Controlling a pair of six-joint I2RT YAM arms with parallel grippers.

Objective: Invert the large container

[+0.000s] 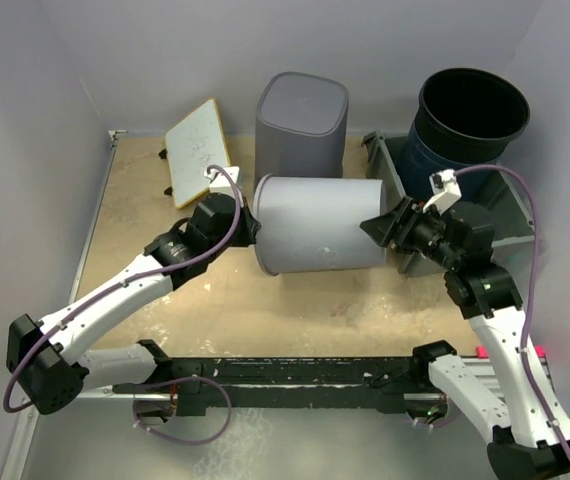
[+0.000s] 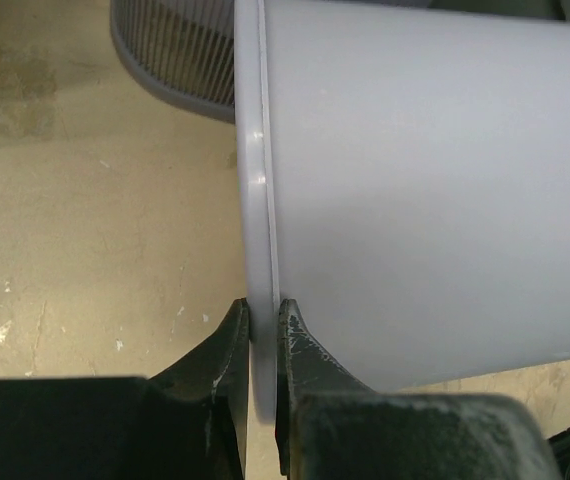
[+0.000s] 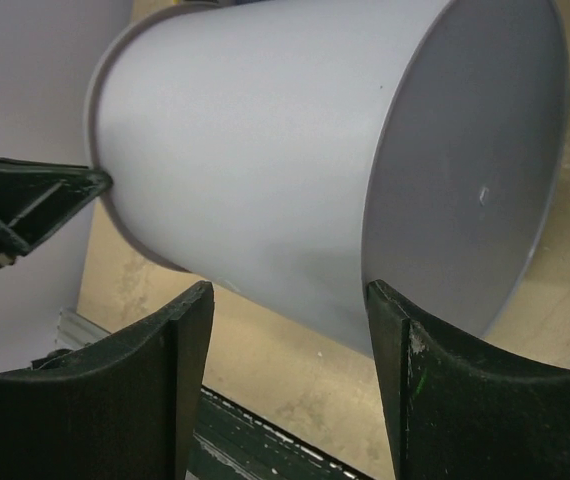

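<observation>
The large light grey container [image 1: 320, 223] lies on its side mid-table, rim to the left and flat base to the right. My left gripper [image 1: 255, 228] is shut on its rim; the left wrist view shows both fingers pinching the rim [image 2: 255, 200] at the gripper [image 2: 262, 305]. My right gripper [image 1: 377, 228] is open at the base end. In the right wrist view the container [image 3: 265, 150] hangs above the tabletop, with my right gripper [image 3: 287, 295] straddling its lower base edge, one finger [image 3: 390, 320] close to it.
A dark grey bin [image 1: 302, 120] stands right behind the container. A dark blue bucket [image 1: 470, 115] sits in a grey tray [image 1: 510, 215] at the back right. A whiteboard [image 1: 197, 150] leans at the back left. A black rail [image 1: 295, 375] runs along the near edge.
</observation>
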